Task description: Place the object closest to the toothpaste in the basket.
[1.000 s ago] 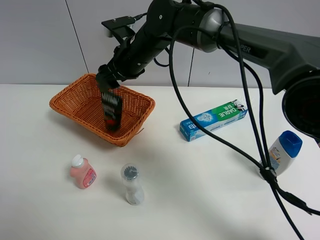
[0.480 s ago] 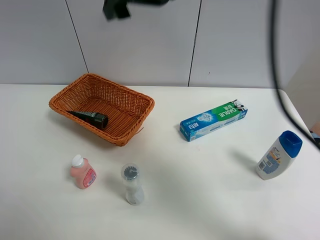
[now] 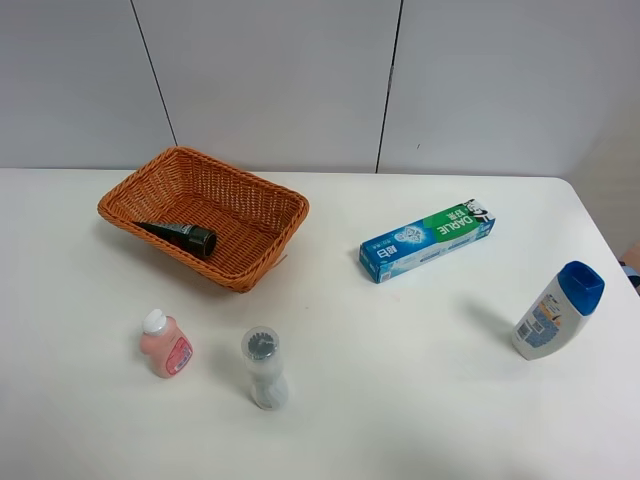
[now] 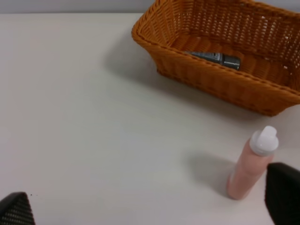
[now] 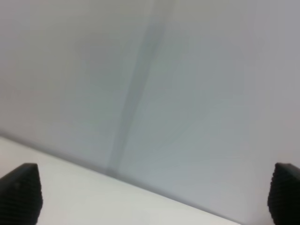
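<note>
The dark bottle [image 3: 180, 235] lies on its side inside the wicker basket [image 3: 272, 240], along the near-left wall, with its cap end pointing right. The basket stands at the far left of the white table [image 3: 400, 390]. To its right and well apart from it, the blue-and-green toothpaste box [image 3: 428, 240] lies flat and askew, its right end farther back. Near the table's right edge stands a white bottle [image 3: 555, 315] with a blue cap. At the near left stand a pink bottle [image 3: 167, 347] with a white cap and, to its right, a clear bottle [image 3: 265, 370] with a dark top. These two do not touch.

The left wrist view looks across the table to the basket with the dark bottle in it. The pink bottle stands upright on the table outside the basket, close to one wall. The left jaws are spread wide. Only their two black fingertips [image 4: 281, 199] show, far from each other, and they hold nothing. The right jaws are also wide apart, fingertips [image 5: 21, 192] gripping nothing, and they face the grey wall [image 5: 150, 93] above a strip of table.
</note>
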`<state>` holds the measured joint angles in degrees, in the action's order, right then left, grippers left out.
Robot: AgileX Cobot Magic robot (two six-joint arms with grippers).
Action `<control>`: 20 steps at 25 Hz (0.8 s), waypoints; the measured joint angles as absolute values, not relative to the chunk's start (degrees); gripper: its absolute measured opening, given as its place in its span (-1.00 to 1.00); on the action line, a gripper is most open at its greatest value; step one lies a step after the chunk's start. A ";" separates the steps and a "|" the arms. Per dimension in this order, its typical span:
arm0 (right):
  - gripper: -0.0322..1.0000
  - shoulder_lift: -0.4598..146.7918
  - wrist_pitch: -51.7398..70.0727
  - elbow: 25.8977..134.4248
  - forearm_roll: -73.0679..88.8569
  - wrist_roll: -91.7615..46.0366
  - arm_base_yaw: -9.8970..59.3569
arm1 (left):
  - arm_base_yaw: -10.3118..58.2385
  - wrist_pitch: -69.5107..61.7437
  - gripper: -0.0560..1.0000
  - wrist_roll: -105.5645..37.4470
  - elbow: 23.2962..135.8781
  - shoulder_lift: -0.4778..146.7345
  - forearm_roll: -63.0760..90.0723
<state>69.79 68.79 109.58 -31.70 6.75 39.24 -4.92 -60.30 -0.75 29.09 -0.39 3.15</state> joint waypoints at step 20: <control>0.92 15.74 68.52 41.37 -16.44 23.73 12.79 | -4.92 -60.30 0.99 -0.75 29.09 -0.39 3.15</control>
<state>15.74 68.52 41.37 -16.44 23.73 12.79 -4.92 -60.30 -0.75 29.09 -0.39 3.15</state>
